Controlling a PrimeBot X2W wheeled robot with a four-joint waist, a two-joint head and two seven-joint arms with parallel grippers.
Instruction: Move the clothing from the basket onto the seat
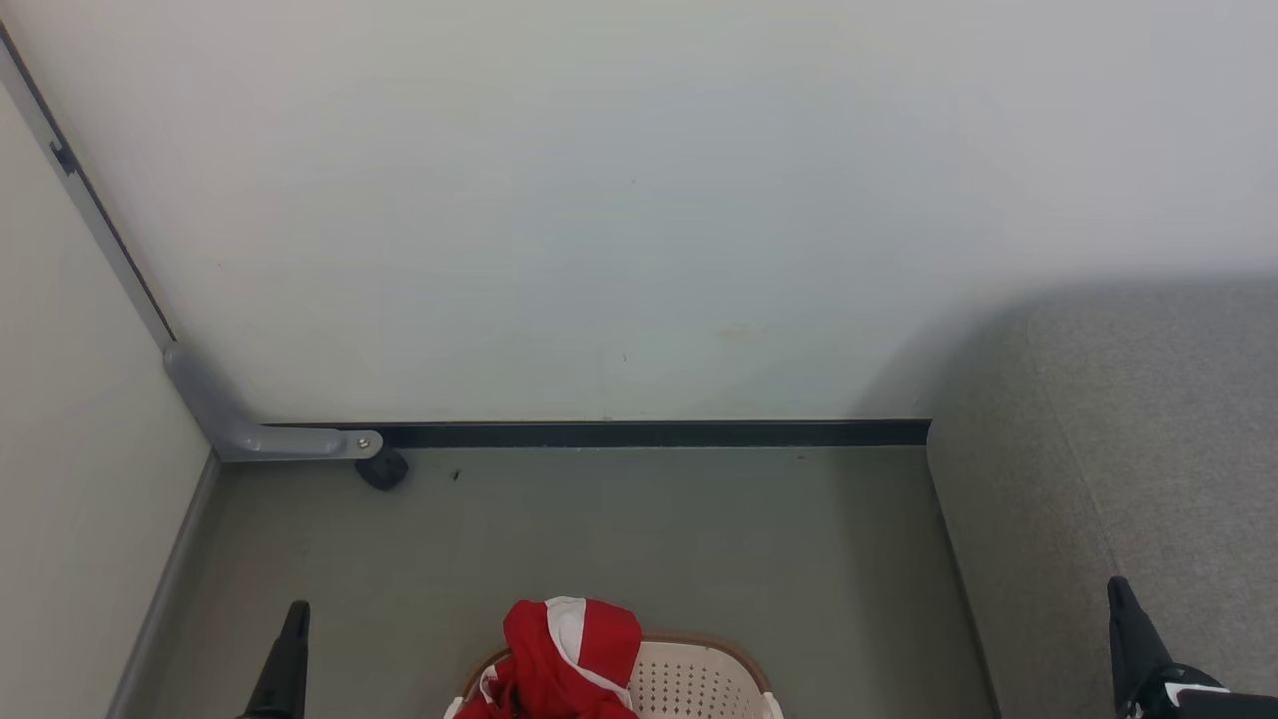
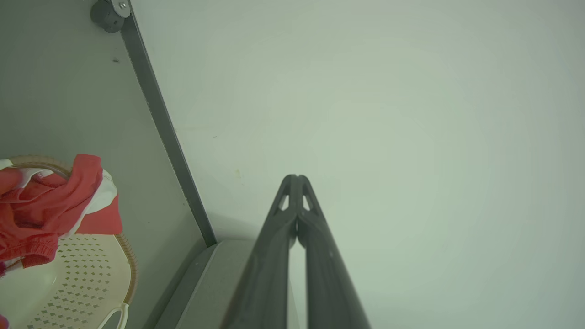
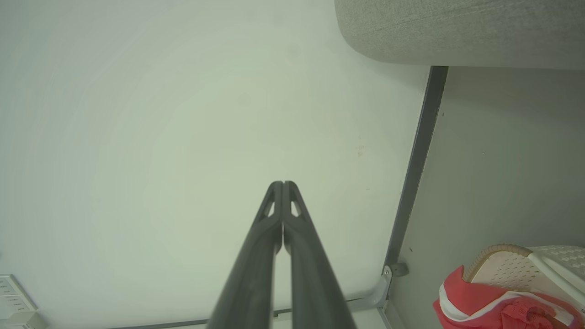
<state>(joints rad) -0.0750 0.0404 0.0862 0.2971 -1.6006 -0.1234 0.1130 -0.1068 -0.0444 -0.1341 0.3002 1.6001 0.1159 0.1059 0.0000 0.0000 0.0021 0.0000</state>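
Head view is taken up mostly by a pale wall (image 1: 639, 200), met below by a grey-green floor (image 1: 619, 539). The seat (image 1: 1148, 449) is seen at the right, cut off by the frame, so its full extent cannot be judged. The basket (image 1: 699, 684) is set on the floor near the seat, probably so that both arms can reach it; only its far rim is shown. The clothing (image 1: 564, 649) is heaped in the basket's left part and draped over the rim, and the number of garments cannot be told. The left gripper (image 2: 296, 179) and right gripper (image 3: 283, 184) are held to either side of the basket, fingers pressed together, nothing gripped, seemingly parked ahead of a reach.
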